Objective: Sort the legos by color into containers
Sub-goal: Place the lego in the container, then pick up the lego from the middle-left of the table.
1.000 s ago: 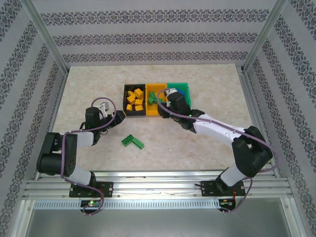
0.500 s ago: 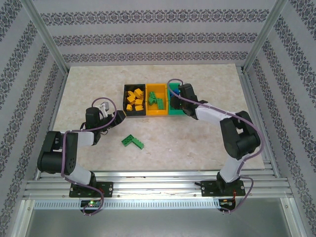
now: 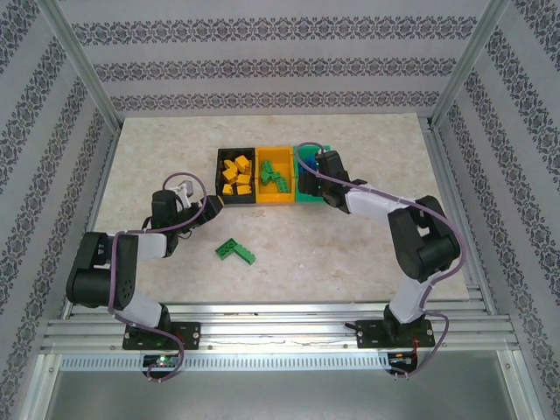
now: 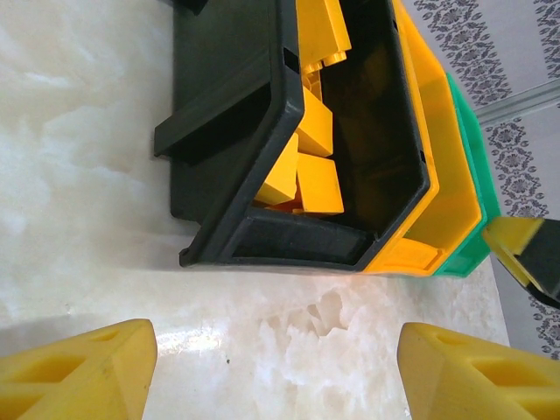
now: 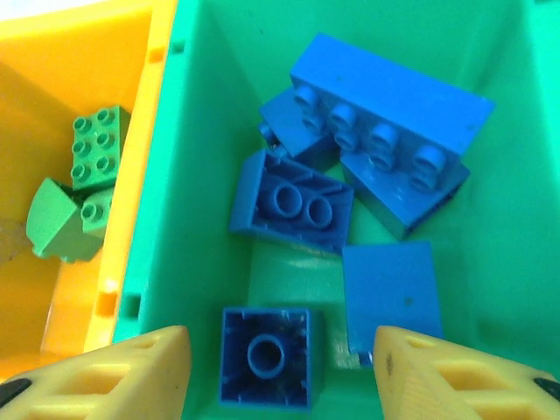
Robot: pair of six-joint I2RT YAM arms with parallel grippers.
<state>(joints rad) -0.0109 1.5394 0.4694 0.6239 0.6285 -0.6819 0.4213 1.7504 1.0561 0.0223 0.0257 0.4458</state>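
Right wrist view: the right gripper (image 5: 278,354) hangs inside the green bin (image 5: 201,105), jaws parted and gripping nothing. A small blue brick (image 5: 264,359) lies loose on the bin floor between the fingers, beside the other blue legos (image 5: 385,105). Judged step: blue deposit complete. The left gripper (image 4: 280,367) stands wide open and empty over the table, near the black bin (image 4: 219,52). Two green bricks (image 3: 236,252) lie towards the table's near edge, left of centre. The next move calls for picking these and delivering them to the orange-yellow bin (image 3: 277,200), which holds the green
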